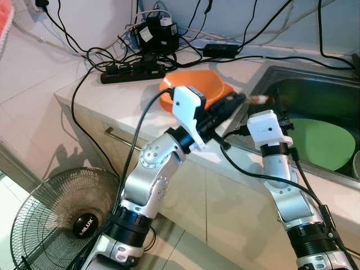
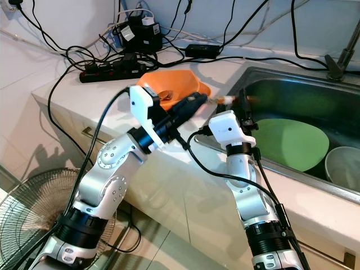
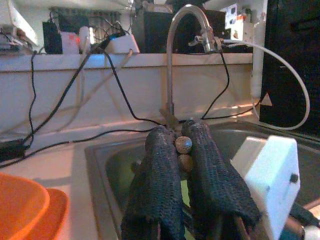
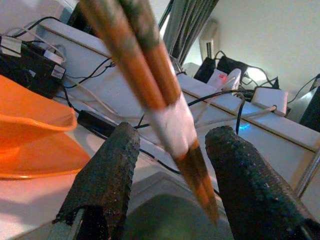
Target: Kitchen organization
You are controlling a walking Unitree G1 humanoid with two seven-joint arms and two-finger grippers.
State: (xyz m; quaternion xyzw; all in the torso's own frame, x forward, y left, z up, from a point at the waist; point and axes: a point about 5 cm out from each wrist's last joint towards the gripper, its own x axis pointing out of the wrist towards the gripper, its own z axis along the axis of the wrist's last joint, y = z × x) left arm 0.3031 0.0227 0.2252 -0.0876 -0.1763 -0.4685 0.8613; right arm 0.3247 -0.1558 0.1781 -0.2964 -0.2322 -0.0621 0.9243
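**At the sink edge: chopsticks passed between grippers**

Over the rim of the stainless-steel sink (image 2: 264, 76), the left gripper (image 3: 182, 145) is clamped on a pair of brown wooden chopsticks (image 4: 150, 85) joined by a white band. Their far ends slant down between the parted black fingers (image 4: 107, 172) of the right gripper (image 4: 175, 150), which has not closed. An orange plastic bowl (image 1: 194, 84) sits on the white counter (image 1: 90, 93) just behind. A green plate (image 2: 289, 143) and a pale bowl (image 2: 343, 166) lie in the basin, so most tidying appears to remain.
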